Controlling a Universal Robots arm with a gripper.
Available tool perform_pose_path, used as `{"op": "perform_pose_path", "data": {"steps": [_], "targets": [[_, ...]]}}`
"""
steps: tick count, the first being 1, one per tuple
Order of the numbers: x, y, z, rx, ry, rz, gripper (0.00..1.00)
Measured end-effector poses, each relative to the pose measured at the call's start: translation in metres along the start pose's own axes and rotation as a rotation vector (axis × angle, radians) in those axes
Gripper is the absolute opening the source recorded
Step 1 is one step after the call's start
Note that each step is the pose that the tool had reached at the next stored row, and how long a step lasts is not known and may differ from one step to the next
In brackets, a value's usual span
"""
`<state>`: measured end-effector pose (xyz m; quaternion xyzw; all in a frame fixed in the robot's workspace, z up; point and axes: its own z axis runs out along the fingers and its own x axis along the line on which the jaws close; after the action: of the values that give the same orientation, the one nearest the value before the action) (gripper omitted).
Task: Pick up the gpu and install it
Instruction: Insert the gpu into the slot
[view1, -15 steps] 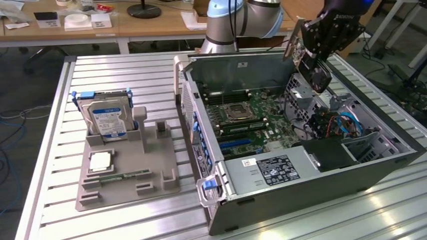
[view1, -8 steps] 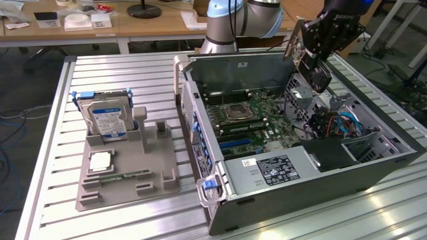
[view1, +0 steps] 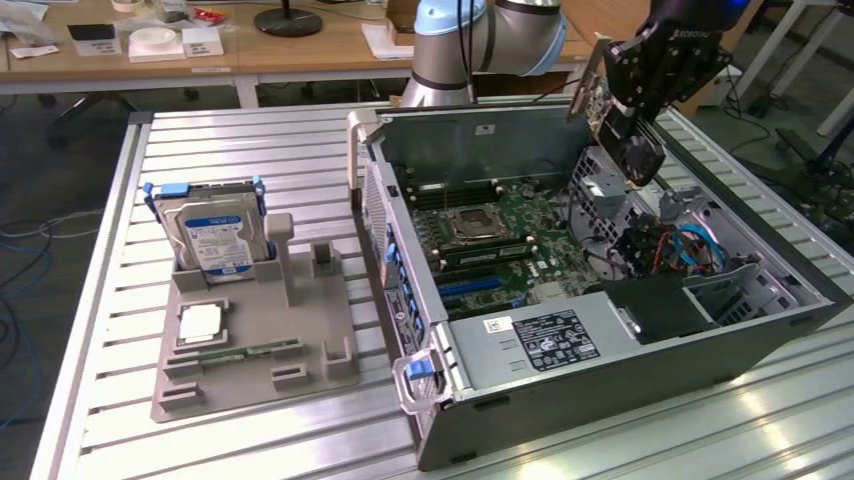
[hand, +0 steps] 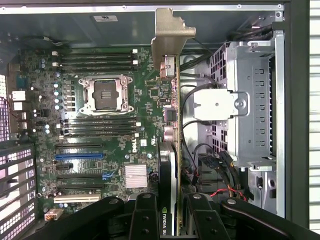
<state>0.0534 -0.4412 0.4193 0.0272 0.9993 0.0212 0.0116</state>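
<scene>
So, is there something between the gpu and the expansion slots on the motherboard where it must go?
Nothing visible does. The gripper holds the gpu edge-on above the open computer case, and the expansion slots on the motherboard lie uncovered. Black cables run close beside the card, by the drive cage, not across the slots.

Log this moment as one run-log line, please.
gripper: shut on gpu | gpu: edge-on over motherboard, above open computer case, not yet seated | hard drive: upright in grey holder
</scene>
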Motion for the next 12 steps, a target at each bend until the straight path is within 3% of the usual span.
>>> {"op": "perform_pose_path", "data": {"steps": [12], "targets": [[0.0, 0.0, 0.0, 0.0, 0.0002, -0.005, 0.27]]}}
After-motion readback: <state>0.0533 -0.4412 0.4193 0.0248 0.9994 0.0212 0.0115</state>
